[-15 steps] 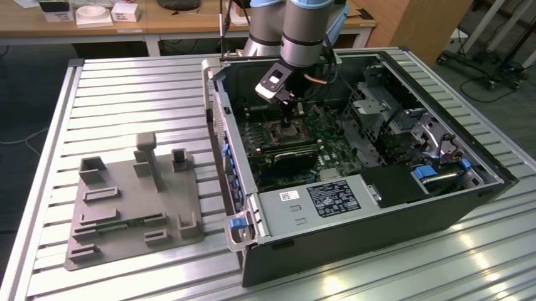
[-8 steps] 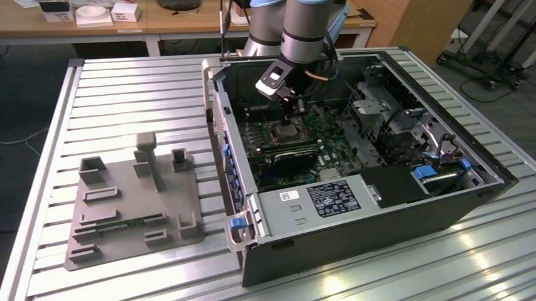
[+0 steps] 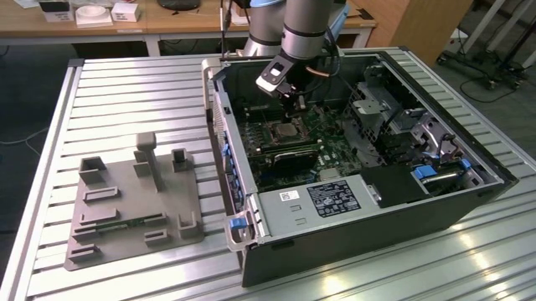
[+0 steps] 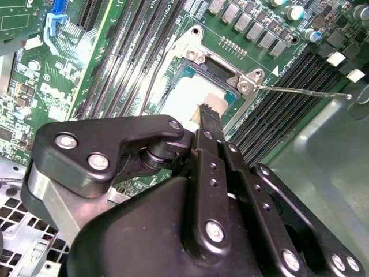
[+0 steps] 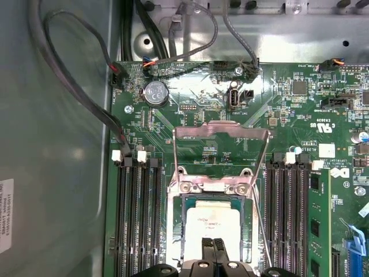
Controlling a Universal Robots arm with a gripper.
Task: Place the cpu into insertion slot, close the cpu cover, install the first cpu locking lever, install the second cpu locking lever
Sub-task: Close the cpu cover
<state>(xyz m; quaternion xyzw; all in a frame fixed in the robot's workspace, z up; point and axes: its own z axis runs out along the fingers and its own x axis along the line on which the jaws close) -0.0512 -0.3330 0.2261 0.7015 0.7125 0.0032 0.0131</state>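
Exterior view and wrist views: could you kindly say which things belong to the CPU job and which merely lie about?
Job: cpu, slot, cover, lever, end effector.
Lying about: memory slots, battery, cables, power supply, grey fixture.

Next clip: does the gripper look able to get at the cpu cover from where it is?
Probably yes. The cpu cover is swung open, tilted back clear of the cpu, and nothing sits over its frame. The gripper is just above the cpu, a little short of the cover's hinged edge.
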